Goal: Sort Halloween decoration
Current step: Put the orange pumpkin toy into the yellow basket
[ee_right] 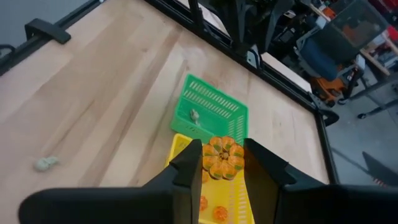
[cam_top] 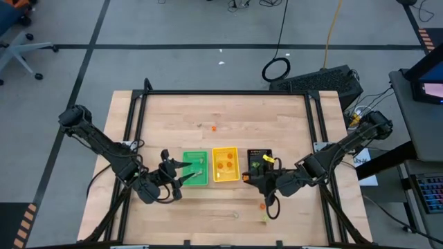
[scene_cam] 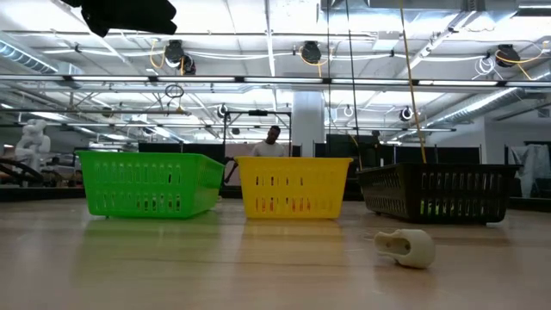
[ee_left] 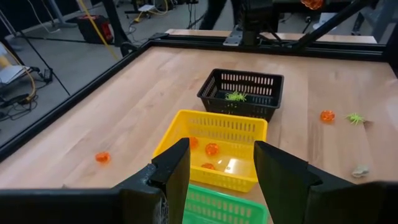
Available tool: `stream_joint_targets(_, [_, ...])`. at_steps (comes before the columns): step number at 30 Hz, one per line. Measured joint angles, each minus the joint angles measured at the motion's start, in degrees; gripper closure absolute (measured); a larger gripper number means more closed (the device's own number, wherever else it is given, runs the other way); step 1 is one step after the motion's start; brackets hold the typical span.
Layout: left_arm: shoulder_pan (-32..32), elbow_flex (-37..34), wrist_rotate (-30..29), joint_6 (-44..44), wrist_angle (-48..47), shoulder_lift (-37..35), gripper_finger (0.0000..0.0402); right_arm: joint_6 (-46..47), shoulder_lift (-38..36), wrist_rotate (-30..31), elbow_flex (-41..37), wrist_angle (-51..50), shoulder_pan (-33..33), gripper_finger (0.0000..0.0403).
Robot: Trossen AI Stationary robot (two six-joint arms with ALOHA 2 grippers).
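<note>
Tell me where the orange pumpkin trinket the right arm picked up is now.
In the right wrist view the orange pumpkin trinket sits pinched in the right gripper, above the yellow tray and beside the green tray.

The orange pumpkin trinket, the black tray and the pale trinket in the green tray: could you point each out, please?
orange pumpkin trinket (ee_right: 226,158), right wrist view, its ribbed face between the fingers.
black tray (ee_left: 244,106), left wrist view, its near wall.
pale trinket (ee_right: 194,114), right wrist view, its middle.

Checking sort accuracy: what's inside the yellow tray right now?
The yellow tray holds three orange trinkets, per the left wrist view. Its near corner is hidden behind that view's own gripper fingers, so more could sit there.
</note>
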Motion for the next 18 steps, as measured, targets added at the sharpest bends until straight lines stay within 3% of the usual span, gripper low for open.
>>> stream_joint_targets(9, [0.0,0.0,0.0,-1.2,0.0,0.0,0.0223,11.4,0.1,-0.2,0.0,0.2,-2.0,0.0328])
stream_joint_targets(18, [0.0,0.0,0.0,-1.2,-0.1,0.0,0.0223,18.8,3.1,-1.7,0.0,1.4,-8.0,0.0328])
